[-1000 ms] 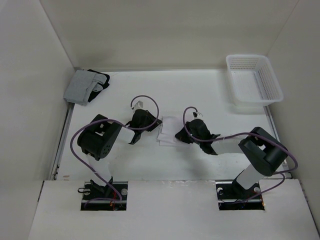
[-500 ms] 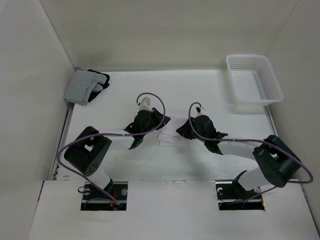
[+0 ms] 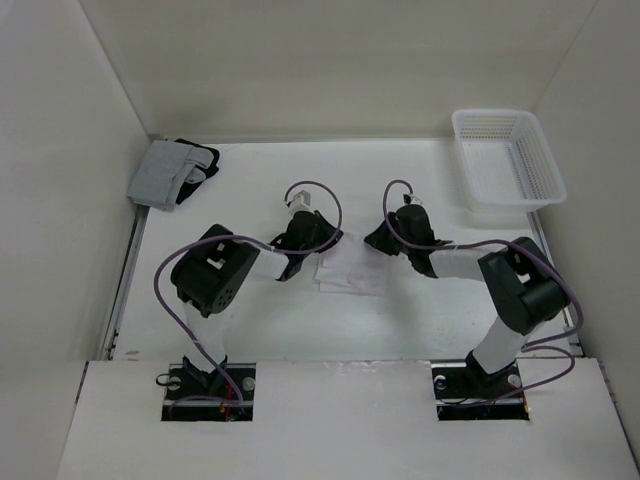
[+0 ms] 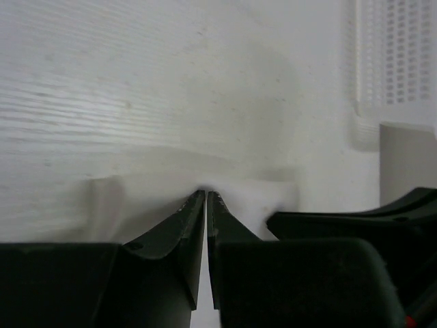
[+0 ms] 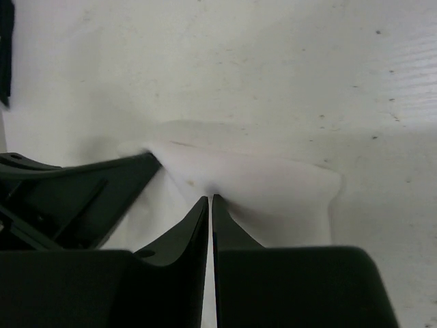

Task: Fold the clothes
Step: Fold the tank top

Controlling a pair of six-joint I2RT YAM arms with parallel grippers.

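Note:
The clothes [image 3: 350,275] lie as a flat white patch in the middle of the table, between my two grippers. My left gripper [image 3: 328,246] holds the far left edge, its jaws shut, and the fabric [image 4: 246,186] puckers at its tips [image 4: 206,193]. On the far right edge my right gripper [image 3: 373,243] is shut too, with cloth [image 5: 273,184] gathered at its tips [image 5: 210,199]. Each wrist view shows the other gripper's dark body close alongside.
A white mesh basket [image 3: 507,158] stands at the back right corner and shows at the top right of the left wrist view [image 4: 396,55]. A grey-and-black garment bundle [image 3: 170,170] lies at the back left. White walls enclose the table.
Both grippers have moved toward the back of the table with the cloth's edge. The white patch now lies wider and flatter than a second ago.

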